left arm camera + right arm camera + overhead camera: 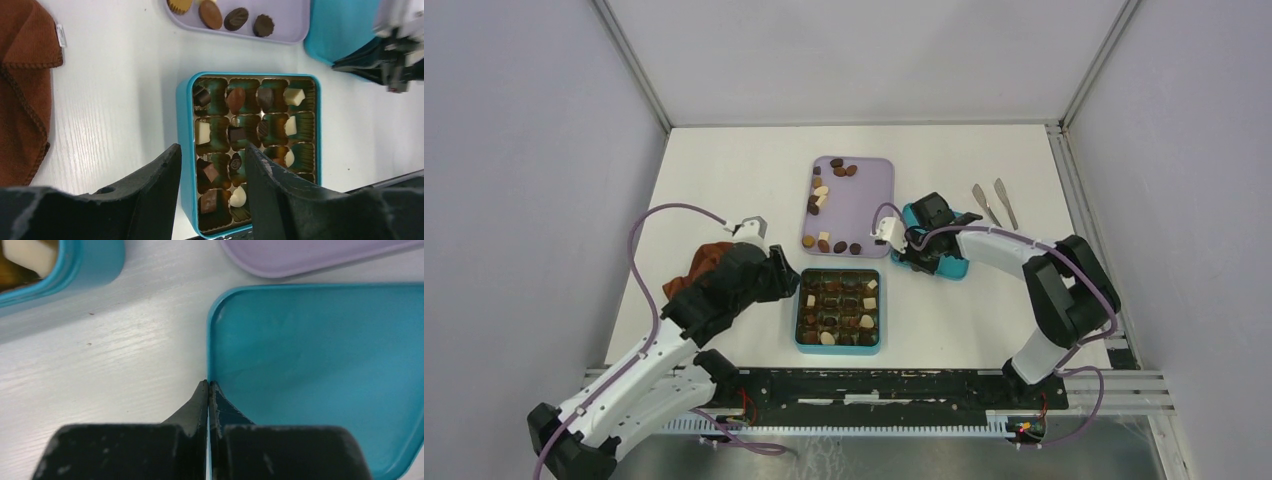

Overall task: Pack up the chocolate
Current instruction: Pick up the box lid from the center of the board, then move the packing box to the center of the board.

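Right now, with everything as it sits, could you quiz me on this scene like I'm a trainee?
1. True or false: every cell of the teal box holds chocolate.
2. What do the right arm's jaws pinch? A) brown cloth B) teal lid C) metal tool
3. What colour is the tray with the loose pieces?
Key: 1 false, some cells are empty. 2 B, shut on its rim. 3 lilac.

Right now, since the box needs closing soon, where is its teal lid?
In the top view the teal lid lies right of the teal box, beside the lavender tray, the right pincer shut on its rim.
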Tool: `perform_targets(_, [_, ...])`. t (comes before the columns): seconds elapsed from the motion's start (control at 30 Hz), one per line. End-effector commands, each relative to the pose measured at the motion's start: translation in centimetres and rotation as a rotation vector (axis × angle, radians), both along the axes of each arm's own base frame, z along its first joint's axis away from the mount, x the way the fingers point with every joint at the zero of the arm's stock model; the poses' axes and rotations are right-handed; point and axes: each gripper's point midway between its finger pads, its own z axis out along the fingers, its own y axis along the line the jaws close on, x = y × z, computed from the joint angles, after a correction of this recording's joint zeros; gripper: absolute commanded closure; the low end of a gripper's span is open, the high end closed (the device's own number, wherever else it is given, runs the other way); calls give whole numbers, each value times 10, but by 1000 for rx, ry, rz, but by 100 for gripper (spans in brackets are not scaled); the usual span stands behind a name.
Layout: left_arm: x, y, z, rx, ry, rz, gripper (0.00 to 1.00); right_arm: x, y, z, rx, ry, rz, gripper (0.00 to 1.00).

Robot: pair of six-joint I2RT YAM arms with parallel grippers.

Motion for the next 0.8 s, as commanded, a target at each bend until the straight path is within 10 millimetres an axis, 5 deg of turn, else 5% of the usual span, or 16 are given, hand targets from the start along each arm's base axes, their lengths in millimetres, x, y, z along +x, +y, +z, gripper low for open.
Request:
perform_targets(0.0, [1,1,-20,38,91,46,44,9,11,56,219,19,-36,100])
perform_targets(0.07, [2,2,-31,77,136,52,47,11,9,86,356,24,-47,100])
perform_targets(0.2, [1,10,-51,169,220,91,72,0,17,152,604,-3,-1,100])
perform_targets(0.4, [-8,22,-59,206,283,146,76,-19,31,228,850,-21,59,100])
perform_targets(0.63, [-33,-2,-99,168,478,60,85,-45,53,335,1180,91,134,100])
perform_targets(0.77, [-37,-20,-102,103,488,5,85,-71,52,387,1361,139,156,100])
